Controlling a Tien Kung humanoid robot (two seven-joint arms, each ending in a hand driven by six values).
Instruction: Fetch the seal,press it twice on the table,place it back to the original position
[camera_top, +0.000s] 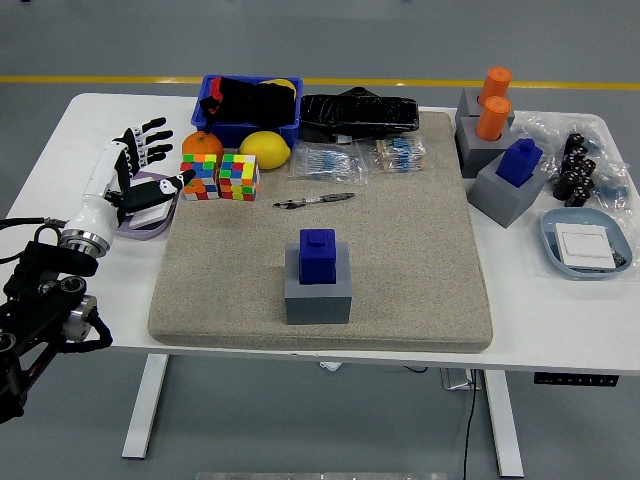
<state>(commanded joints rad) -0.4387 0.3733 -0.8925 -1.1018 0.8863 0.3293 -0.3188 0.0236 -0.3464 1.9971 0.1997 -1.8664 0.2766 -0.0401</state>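
Seal (317, 257) sits upright in its grey holder (318, 296) in the middle of the mat (420, 250), untouched. Our left hand (137, 170) hovers at the table's left edge, fingers spread and holding nothing (well apart from the seal). We should reach right and grip the blue block from above on 2 sides, lifting straight up.

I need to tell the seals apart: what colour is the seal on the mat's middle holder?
Blue. The seal sits in a grey holder, clear in the head view.
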